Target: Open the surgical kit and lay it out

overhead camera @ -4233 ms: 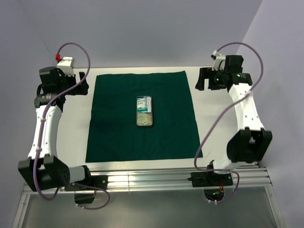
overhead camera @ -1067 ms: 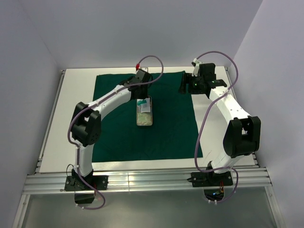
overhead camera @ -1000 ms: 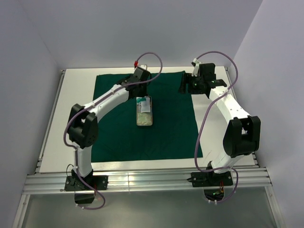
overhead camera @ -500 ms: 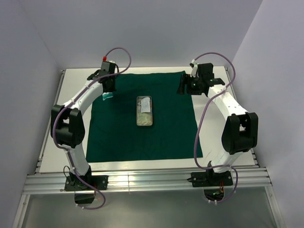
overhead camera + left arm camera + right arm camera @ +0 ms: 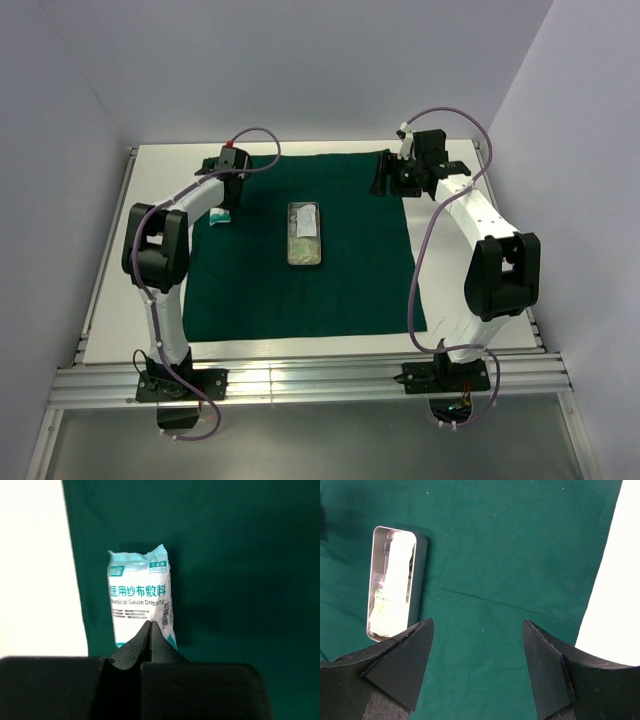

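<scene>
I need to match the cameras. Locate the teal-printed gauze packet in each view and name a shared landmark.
Top external: gauze packet at the green cloth's left edge, far half.
Left wrist: mid-frame, its lower edge pinched by the shut left tool.
Right wrist: not in view.
Shared landmark: the green cloth, bordering the white table in all three views.

The top camera overlooks the white bench [image 5: 300, 348] from high behind its near edge; both wrist cameras look closely down on the dark green cloth wrap [image 5: 350, 280].
</scene>
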